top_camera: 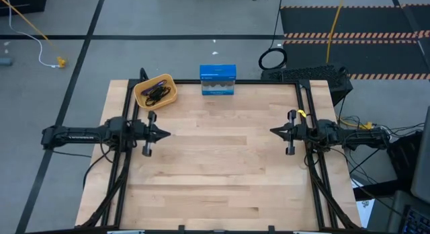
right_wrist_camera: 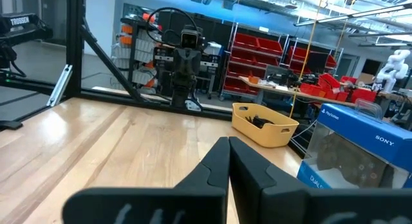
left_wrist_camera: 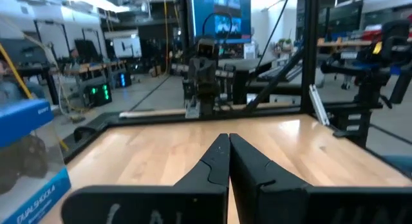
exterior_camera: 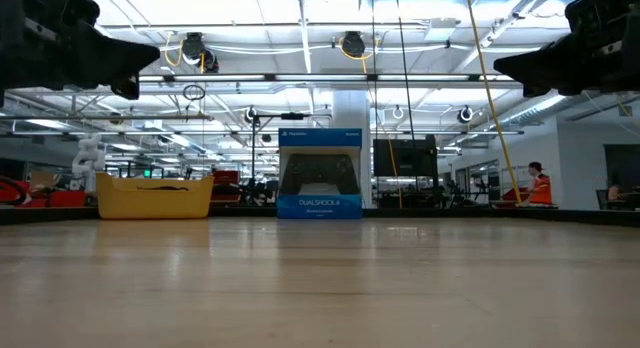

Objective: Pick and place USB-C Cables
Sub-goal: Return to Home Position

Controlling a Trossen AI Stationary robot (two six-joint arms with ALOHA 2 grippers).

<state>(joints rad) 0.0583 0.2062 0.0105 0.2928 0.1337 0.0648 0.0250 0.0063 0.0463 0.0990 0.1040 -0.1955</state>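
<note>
The cables [top_camera: 156, 91] lie bundled in a yellow bin [top_camera: 155, 91] at the table's far left; I make out black ones and a purple-blue one. The bin also shows in the low view [exterior_camera: 154, 196] and the right wrist view [right_wrist_camera: 264, 124]. My left gripper [top_camera: 165, 133] is shut and empty above the table's left side, pointing right. My right gripper [top_camera: 273, 132] is shut and empty above the right side, pointing left. Both hang well above the wood, as the low view shows.
A blue controller box [top_camera: 218, 80] stands upright at the far edge, right of the bin. A black frame [top_camera: 306, 106] borders the table. A black ring-shaped coil [top_camera: 272, 58] lies on the floor beyond the table. The wood between the grippers is bare.
</note>
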